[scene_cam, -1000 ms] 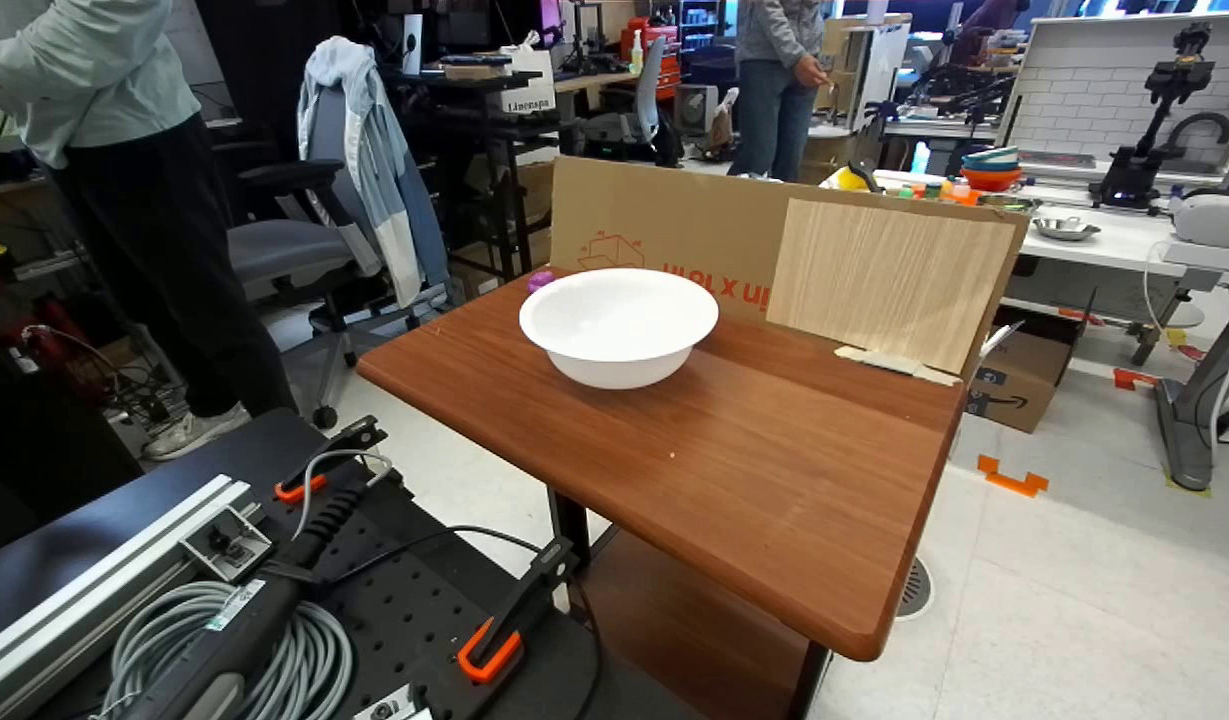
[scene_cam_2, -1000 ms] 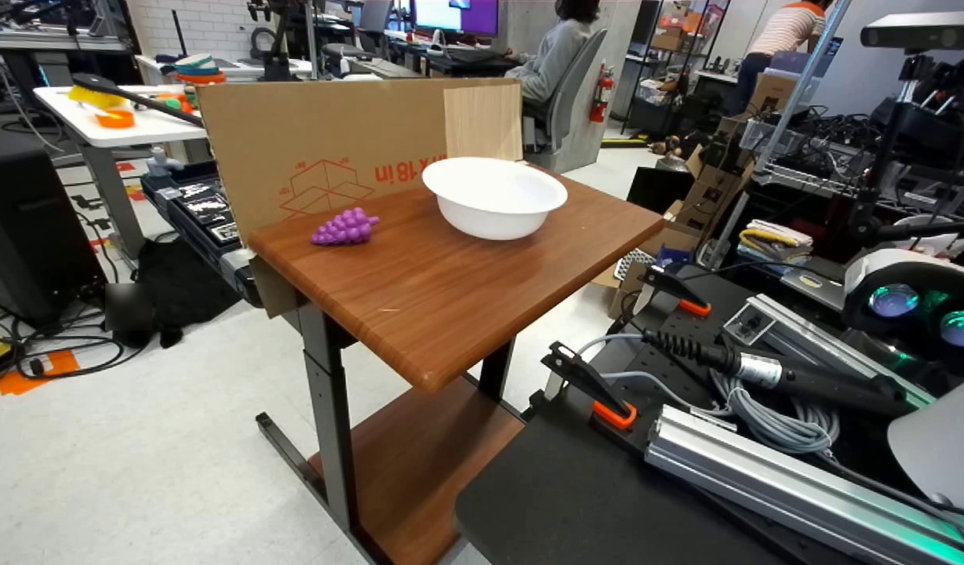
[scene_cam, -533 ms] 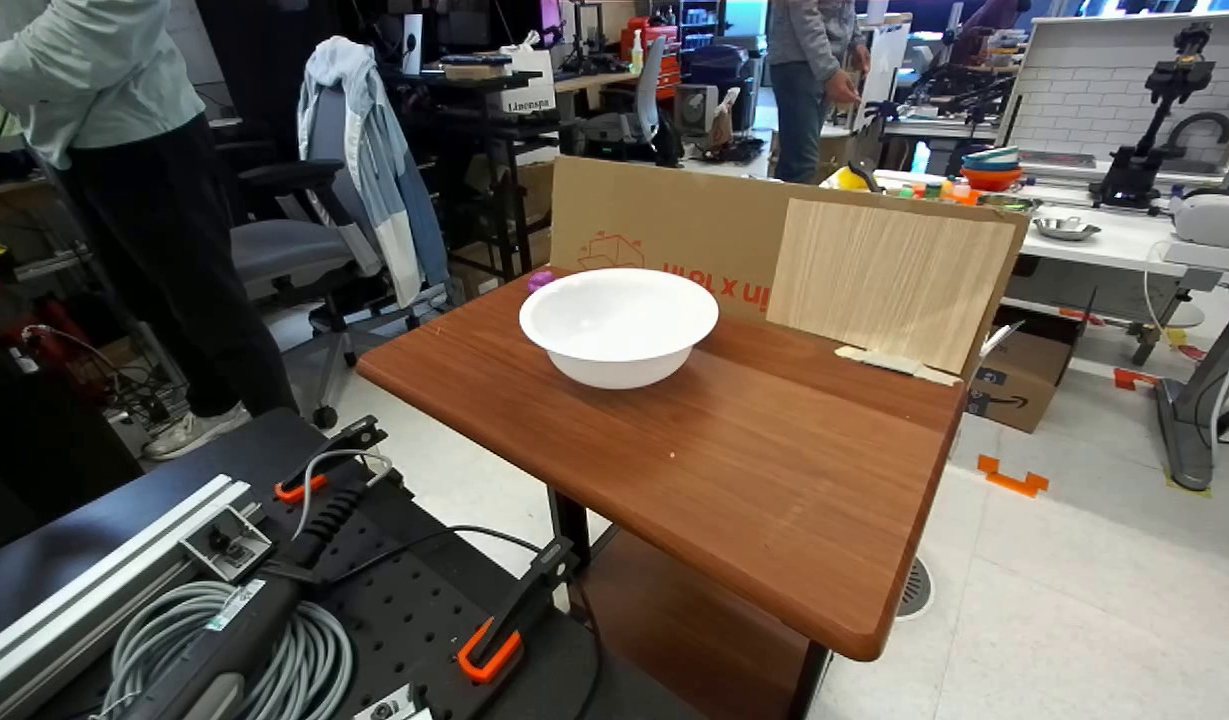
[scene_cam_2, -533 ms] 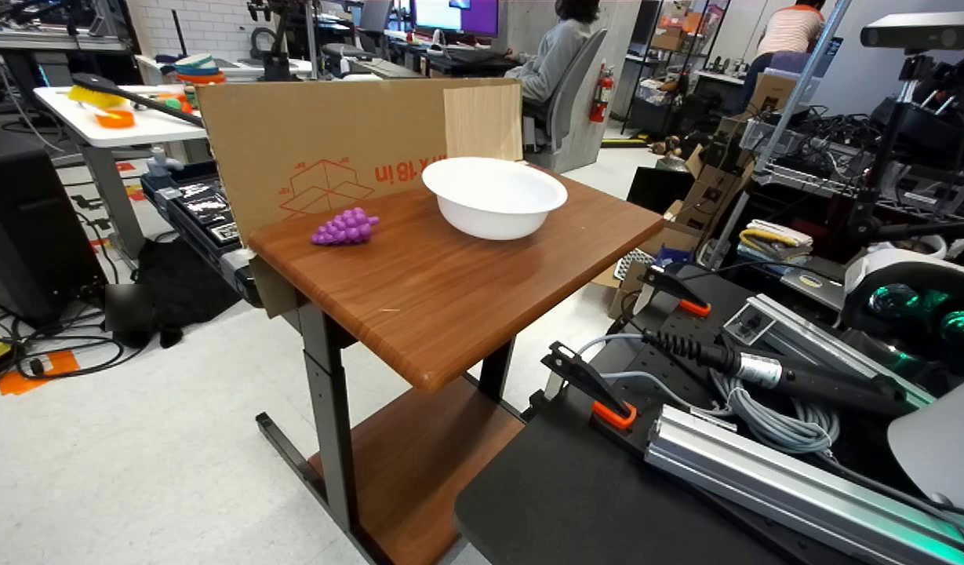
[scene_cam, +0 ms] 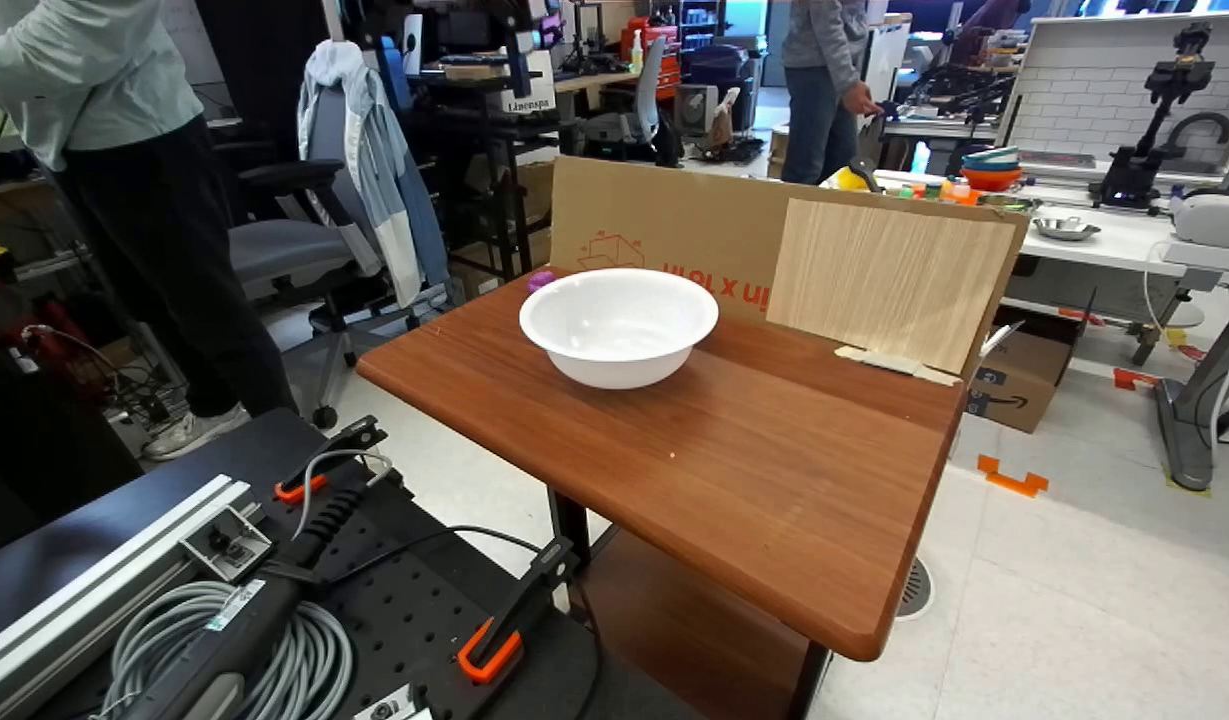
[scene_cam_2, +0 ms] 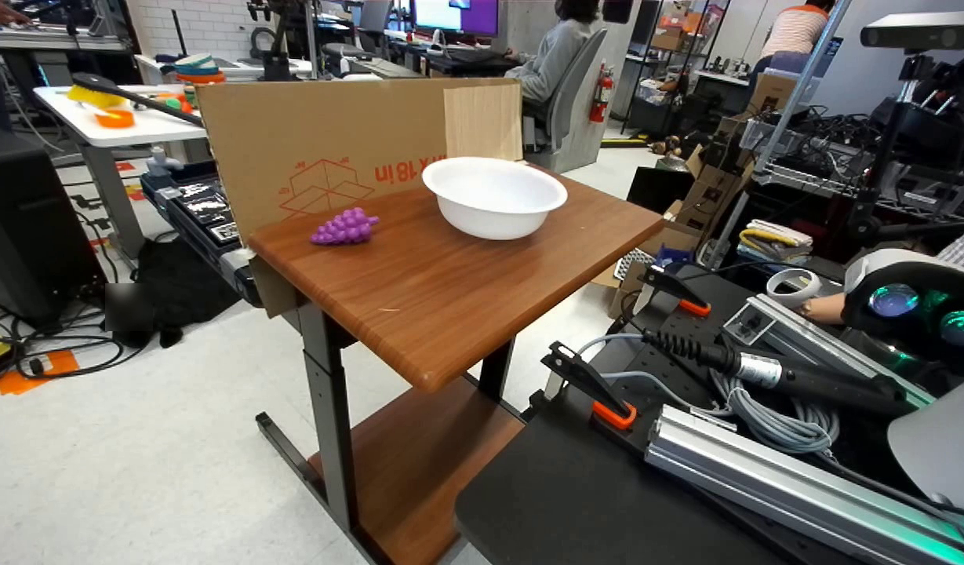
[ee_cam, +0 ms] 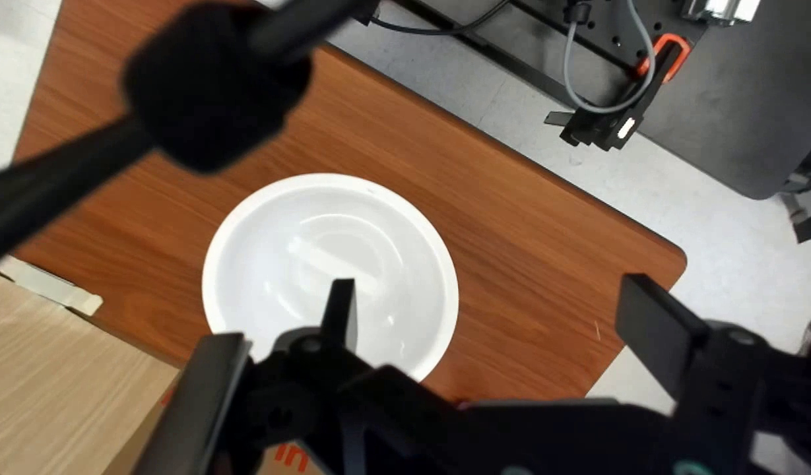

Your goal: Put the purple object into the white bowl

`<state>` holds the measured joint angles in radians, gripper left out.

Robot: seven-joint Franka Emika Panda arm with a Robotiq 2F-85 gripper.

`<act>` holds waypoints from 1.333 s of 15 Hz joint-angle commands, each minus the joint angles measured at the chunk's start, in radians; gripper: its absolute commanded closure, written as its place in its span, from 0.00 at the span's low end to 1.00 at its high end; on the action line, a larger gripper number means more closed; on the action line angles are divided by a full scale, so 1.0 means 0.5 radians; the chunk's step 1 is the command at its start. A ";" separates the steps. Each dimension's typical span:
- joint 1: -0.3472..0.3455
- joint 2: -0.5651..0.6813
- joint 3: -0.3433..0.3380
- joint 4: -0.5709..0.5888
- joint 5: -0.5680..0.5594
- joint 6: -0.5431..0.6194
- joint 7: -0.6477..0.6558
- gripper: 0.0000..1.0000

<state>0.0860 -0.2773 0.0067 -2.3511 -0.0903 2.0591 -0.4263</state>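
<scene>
While lying outside the bowl (scene_cam_2: 495, 212), grapes (scene_cam_2: 346, 226): purple and knobbly, on the surface (scene_cam_2: 450, 290) near a back corner, just in front of the cardboard (scene_cam_2: 325, 125); in an exterior view, with only a piece of the grapes (scene_cam: 540, 281) showing past the bowl's rim.
Gripper (ee_cam: 461, 310): spread wide, with jaws well apart and part of the bowl and surface showing between; overlapping the lower edge of the bowl in the wrist view; cannot tell how high above.
Bowl: white, round and wide, upright on the surface, apart from the grapes, with bright glints inside; cannot tell if touching the cardboard.
Cardboard: tan, upright along the back edge of the surface, marked with red upside-down print.
Panel (scene_cam: 889, 280): pale wood grain, against the cardboard at the end farther from the grapes, with a strip of tape (scene_cam: 896, 365) along the foot.
Bench (scene_cam_2: 544, 486): dark, beside the surface across a gap, bearing clamps (scene_cam_2: 590, 383), a coiled cable (scene_cam_2: 791, 435) and a metal bar (scene_cam_2: 795, 490).
Rod (ee_cam: 214, 86): dark and blurred, across the upper left of the wrist view.
Seated person (scene_cam_2: 556, 67): in grey, beyond the cardboard.
Standing person (scene_cam: 154, 200): in pale green top and dark trousers, beside an office chair (scene_cam: 294, 242).
</scene>
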 commanded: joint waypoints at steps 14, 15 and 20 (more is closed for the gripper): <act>0.035 1.277 0.223 1.341 -0.126 -0.947 -0.272 0.00; 0.034 1.283 0.222 1.349 -0.127 -0.948 -0.272 0.00; 0.056 1.394 0.251 1.430 -0.069 -0.458 -0.169 0.00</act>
<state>0.1148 0.3698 0.1058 -1.6825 -0.1335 1.7317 -0.5465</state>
